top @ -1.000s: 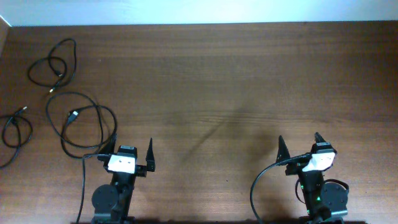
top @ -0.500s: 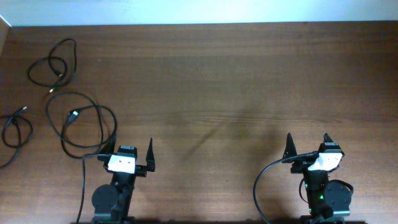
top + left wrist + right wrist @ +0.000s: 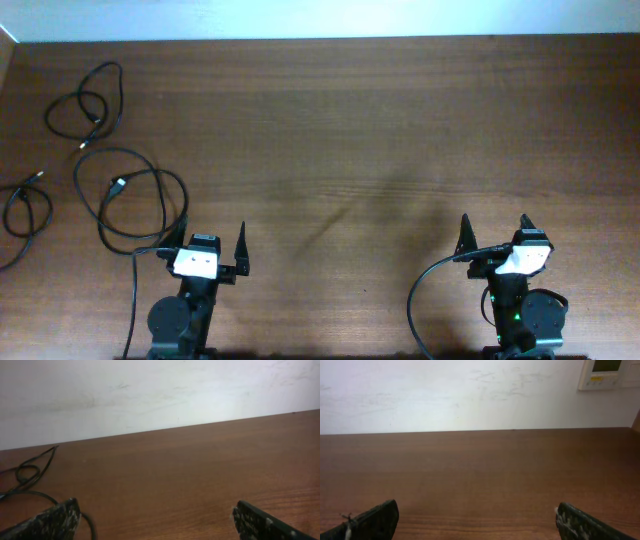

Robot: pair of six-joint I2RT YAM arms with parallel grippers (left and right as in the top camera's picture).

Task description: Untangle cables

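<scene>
Over on the far-left side of the table [image 3: 330, 120], the cables [image 3: 117, 185] were lying in three loose black bunches. One was looped up near the back corner, a bigger loop sat closer to the front, and a third was right at the left edge, partly cut off by the frame. From the overhead they looked separated from each other.

The big loop's near end ran right up beside the left gripper [image 3: 212, 240], and I couldn't tell where it stopped and the arm's own cord began. That gripper sat low at the front edge with its jaws spread wide, nothing between them. Its wrist camera caught a bit of cable off to the left.

Same deal for the right gripper [image 3: 495, 232]: spread wide, carrying nothing, well apart from the cables. Its wrist camera only showed wood, white wall [image 3: 470, 395] and a pale panel [image 3: 607, 372] up top.
</scene>
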